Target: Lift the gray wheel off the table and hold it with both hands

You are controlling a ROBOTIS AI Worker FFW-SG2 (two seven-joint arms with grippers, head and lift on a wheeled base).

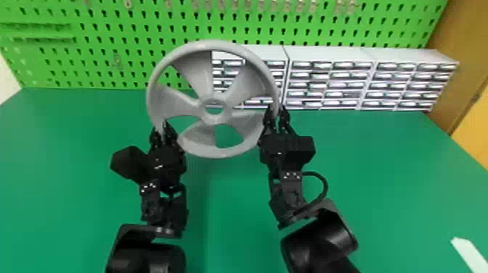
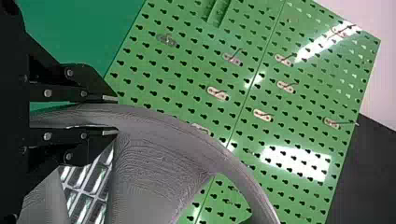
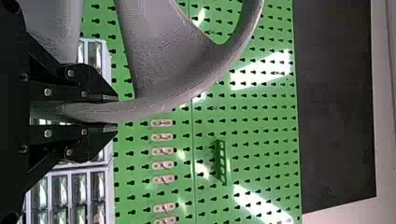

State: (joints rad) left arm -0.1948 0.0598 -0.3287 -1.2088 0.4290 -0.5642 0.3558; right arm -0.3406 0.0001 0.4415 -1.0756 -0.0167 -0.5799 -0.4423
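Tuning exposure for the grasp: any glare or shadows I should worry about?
Head view: white glints on the drawers; faint, soft shadow on the table below the wheel. Left wrist view: white glare patches on the board. Right wrist view: similar patches there, beyond the wheel.

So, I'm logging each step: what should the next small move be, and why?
Probably just a steady two-handed hold: the left gripper and right gripper each have the gray wheel by its rim, between their fingers, and it seems raised off the table, its upper part before the pegboard.
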